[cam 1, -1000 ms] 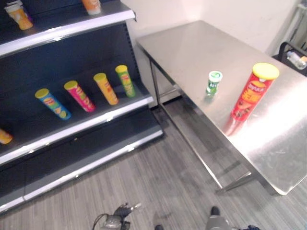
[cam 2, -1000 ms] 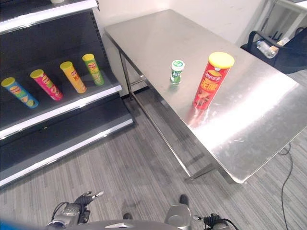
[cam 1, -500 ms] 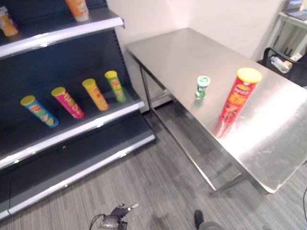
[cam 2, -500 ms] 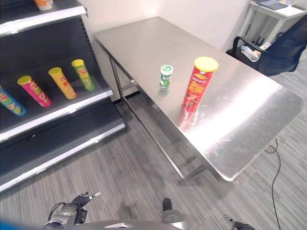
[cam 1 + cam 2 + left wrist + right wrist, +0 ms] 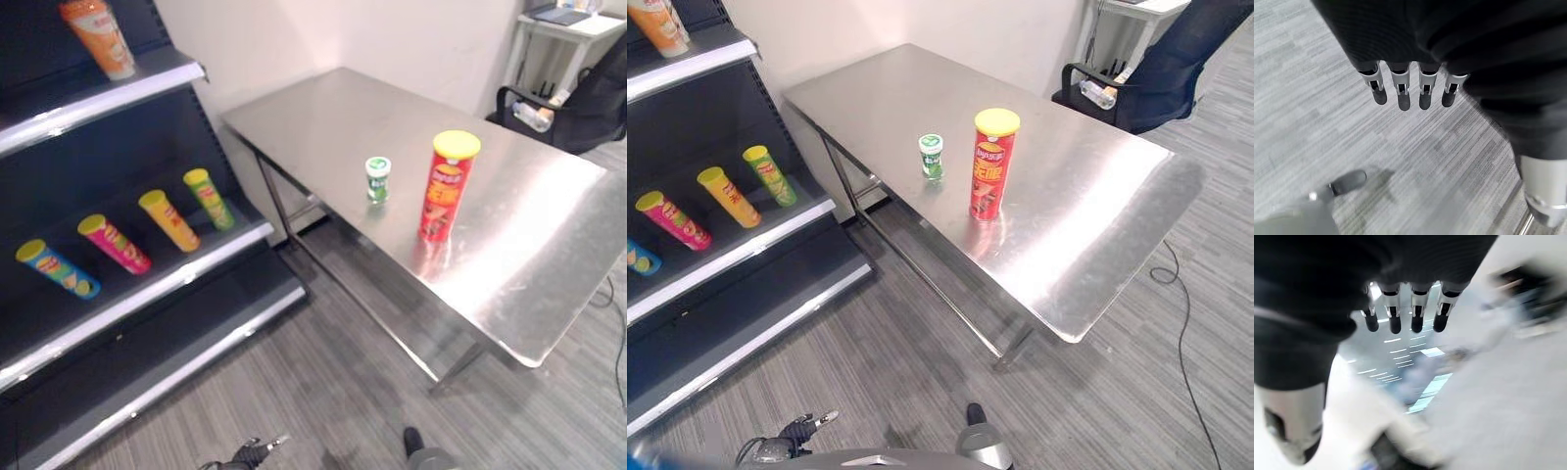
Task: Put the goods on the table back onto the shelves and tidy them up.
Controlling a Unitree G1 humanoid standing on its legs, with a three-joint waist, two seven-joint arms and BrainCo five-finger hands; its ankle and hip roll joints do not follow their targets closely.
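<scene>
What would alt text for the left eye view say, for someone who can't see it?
A tall red can with a yellow lid and a small green bottle stand apart on a steel table. To the left, dark shelves hold four tilted snack cans, with an orange can on the shelf above.

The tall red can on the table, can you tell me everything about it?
The tall red can is a round tube with a yellow lid on top and yellow and dark pictures on its side. It stands upright on the shiny metal table, near the front edge, and the tabletop shows its reflection. A small green bottle with a white cap stands close beside it, not touching. Nothing holds the can; only the table touches it.
</scene>
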